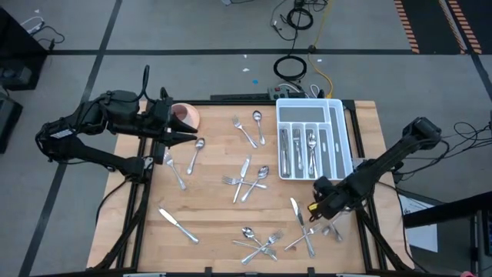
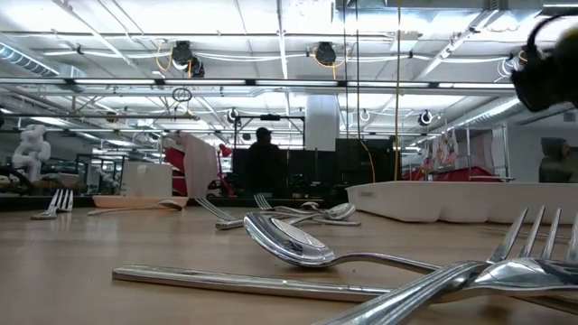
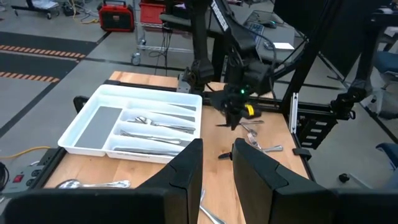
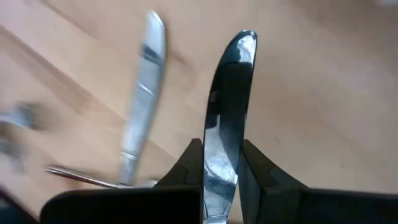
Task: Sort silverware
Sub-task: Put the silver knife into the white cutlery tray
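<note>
Gleaming like a mirror, a slim table knife [image 4: 227,112] with a rounded tip stands clamped between the two dark fingers of the right hand [image 1: 321,201], near the tabletop's right front corner, just in front of the white tray [image 1: 347,138]. Beside it lies a second knife [image 4: 142,99], flat and silvery on the wood. More silverware [image 1: 246,181] is scattered over the pale, grained wooden tabletop [image 1: 207,200]: smooth-bowled spoons, forks with thin tines and long plain knives, some crossed over one another, all polished metal. A few pieces already lie in the long compartments of the tray, a smooth white plastic box with divided slots at the right rear. The left hand [image 1: 188,136] hovers at the left rear, its fingers a little apart and holding nothing, just beside a rounded pink cup [image 1: 184,115].
</note>
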Controlling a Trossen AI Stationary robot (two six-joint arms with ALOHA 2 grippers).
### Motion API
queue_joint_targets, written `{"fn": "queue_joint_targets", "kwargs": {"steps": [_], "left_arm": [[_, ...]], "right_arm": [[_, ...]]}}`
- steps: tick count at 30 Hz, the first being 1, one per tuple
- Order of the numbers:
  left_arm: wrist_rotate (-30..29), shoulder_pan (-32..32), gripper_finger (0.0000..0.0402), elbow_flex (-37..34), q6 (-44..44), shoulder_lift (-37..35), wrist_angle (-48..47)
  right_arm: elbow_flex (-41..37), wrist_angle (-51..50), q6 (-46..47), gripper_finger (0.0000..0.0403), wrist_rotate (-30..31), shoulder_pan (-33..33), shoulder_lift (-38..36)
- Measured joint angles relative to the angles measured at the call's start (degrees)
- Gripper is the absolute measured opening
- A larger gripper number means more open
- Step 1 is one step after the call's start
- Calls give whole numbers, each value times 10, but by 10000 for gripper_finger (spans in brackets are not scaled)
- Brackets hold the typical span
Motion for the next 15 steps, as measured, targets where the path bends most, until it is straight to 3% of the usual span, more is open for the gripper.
{"fn": "queue_joint_targets", "kwargs": {"steps": [8,15], "left_arm": [[0,0,91,0,0,0,0],[0,0,91,0,0,0,-1]], "right_arm": [[0,-4,-20,23,86,-52,-132],[0,-9,-98,23,118,-158,-203]]}}
